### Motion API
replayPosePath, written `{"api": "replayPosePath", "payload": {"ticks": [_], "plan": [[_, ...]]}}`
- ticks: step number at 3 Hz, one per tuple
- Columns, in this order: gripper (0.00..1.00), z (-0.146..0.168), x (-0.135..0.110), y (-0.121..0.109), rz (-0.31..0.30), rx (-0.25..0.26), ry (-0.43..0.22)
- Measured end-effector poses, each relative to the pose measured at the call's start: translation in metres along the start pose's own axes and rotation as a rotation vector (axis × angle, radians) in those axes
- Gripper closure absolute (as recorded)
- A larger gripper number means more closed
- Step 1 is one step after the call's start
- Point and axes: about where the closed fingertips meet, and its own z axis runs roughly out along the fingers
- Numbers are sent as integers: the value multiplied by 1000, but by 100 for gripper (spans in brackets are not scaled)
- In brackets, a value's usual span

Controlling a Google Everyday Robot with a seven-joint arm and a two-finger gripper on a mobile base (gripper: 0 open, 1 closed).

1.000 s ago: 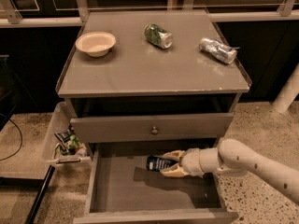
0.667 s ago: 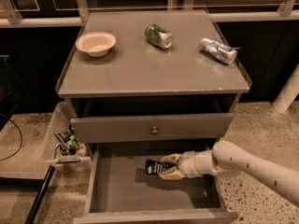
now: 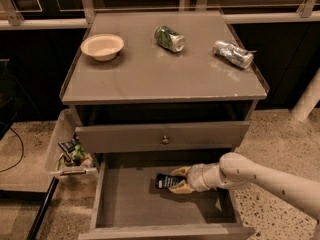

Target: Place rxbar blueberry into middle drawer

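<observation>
The rxbar blueberry (image 3: pixel 163 181), a dark navy bar with pale lettering, lies low over the grey floor of the pulled-out middle drawer (image 3: pixel 130 199), near its back middle. My gripper (image 3: pixel 179 180) reaches in from the right on a white arm, and its tan fingers (image 3: pixel 181 187) close around the bar's right end. I cannot tell whether the bar rests on the floor or hangs just above it.
On the cabinet top stand a cream bowl (image 3: pixel 102 46), a green can (image 3: pixel 169 38) on its side and a silver can (image 3: pixel 232 53) on its side. The closed drawer front with a round knob (image 3: pixel 165 140) sits above. A clear bin with packets (image 3: pixel 70 153) hangs at the left.
My gripper and the bar have moved a little further left and down inside the drawer. The things on top have not moved.
</observation>
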Motion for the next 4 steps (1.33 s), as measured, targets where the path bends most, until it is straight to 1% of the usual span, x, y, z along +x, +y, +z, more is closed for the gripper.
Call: {"api": "replayPosePath", "payload": {"ticks": [1,2,3,4], "plan": [[100,5,17,-10,-15,32,65],[100,9,36,-16,-10,55,124],[82,9,37,-17,-9,58,127],[59,9,37,-17,-9,57,127]]}}
